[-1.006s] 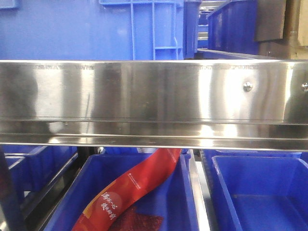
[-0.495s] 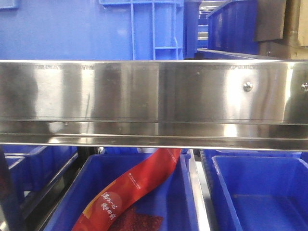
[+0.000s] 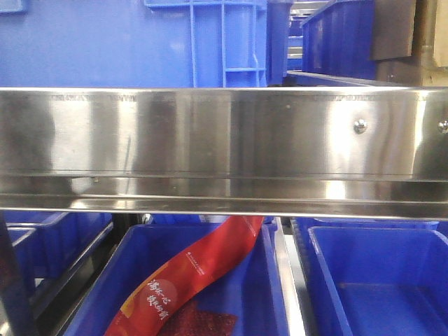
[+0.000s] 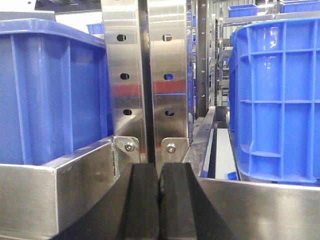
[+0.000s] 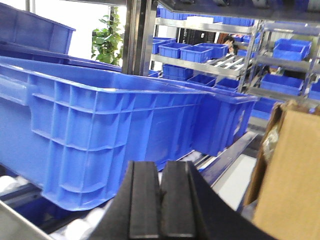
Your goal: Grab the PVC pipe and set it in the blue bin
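The PVC pipe is out of view in every frame. Blue bins appear everywhere, and I cannot tell which one the task means. In the front view, one blue bin (image 3: pixel 262 287) under the steel shelf rail holds a red package (image 3: pixel 189 276); another blue bin (image 3: pixel 385 301) stands to its right. My left gripper (image 4: pixel 160 170) is shut with nothing between its black pads, facing a steel upright (image 4: pixel 145 75). My right gripper (image 5: pixel 161 167) is also shut and holds nothing, in front of a large blue bin (image 5: pixel 100 125).
A wide steel shelf rail (image 3: pixel 224 147) fills the middle of the front view. Blue crates (image 4: pixel 50 95) (image 4: pixel 280 100) flank the left gripper behind a steel ledge. A cardboard box (image 5: pixel 290 175) stands close on the right of the right gripper. Racks with more bins stand behind.
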Available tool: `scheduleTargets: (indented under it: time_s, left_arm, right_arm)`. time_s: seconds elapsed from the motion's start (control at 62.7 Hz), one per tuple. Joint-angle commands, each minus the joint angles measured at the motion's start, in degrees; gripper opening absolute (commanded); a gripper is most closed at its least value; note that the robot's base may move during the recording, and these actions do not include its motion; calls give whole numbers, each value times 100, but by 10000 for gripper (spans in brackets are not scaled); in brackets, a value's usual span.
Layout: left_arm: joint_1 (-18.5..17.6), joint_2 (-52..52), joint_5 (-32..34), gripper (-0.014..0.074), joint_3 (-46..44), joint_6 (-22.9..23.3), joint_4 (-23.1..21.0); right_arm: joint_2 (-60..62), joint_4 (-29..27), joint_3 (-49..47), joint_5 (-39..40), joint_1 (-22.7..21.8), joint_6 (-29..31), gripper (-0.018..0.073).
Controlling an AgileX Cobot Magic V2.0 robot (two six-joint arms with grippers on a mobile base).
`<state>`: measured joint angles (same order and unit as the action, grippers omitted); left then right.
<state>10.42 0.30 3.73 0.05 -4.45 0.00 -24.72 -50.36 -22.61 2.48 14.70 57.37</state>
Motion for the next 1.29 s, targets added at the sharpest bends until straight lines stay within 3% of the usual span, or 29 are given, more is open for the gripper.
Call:
scheduleTargets:
  time_s: [0.0, 0.08, 0.176, 0.367, 0.479, 0.702, 1.277]
  left_arm:
    - [17, -30, 79, -111, -5, 0, 0]
    - [17, -30, 79, -111, -5, 0, 0]
    - [17, -30, 79, -111, -5, 0, 0]
    - [17, -30, 79, -111, -5, 0, 0]
    - [17, -30, 79, -111, -5, 0, 0]
    - [17, -30, 79, -111, -5, 0, 0]
    - [17, -30, 79, -111, -5, 0, 0]
  right_arm:
    - [50, 379, 6, 329, -31, 13, -168]
    - [175, 627, 6, 353, -31, -3, -168]
    - [365, 829, 8, 393, -57, -434, -168]
    - [589, 1637, 30, 401, -543, -1331, -168]
    - [779, 1841, 200, 401, -782, -1720, -168]
    - [1274, 3025, 685, 390, -1301, -3166, -168]
    - [2385, 3389, 1651, 289, -2755, -3616, -168]
